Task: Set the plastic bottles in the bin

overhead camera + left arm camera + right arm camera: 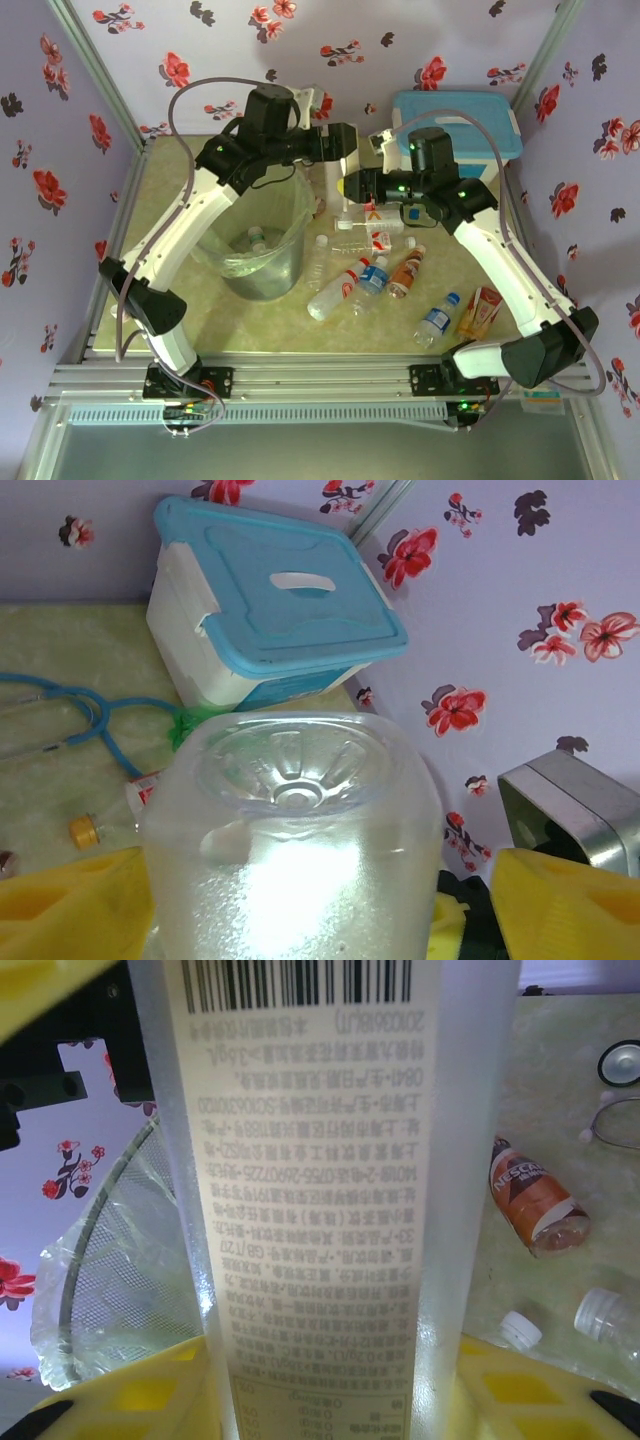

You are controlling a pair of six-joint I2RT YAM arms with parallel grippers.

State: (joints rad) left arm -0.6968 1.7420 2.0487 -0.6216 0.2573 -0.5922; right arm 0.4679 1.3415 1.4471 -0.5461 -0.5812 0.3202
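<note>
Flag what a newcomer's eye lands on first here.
The left arm and right arm meet just past the far-right rim of the bin, where the right end effector is clamped on a clear labelled bottle. More plastic bottles lie scattered on the mat right of the bin, and a white box with a blue lid sits in the far right corner.

Bright even light, white glare on the bottle (290,880), wrist close-ups soft.
</note>
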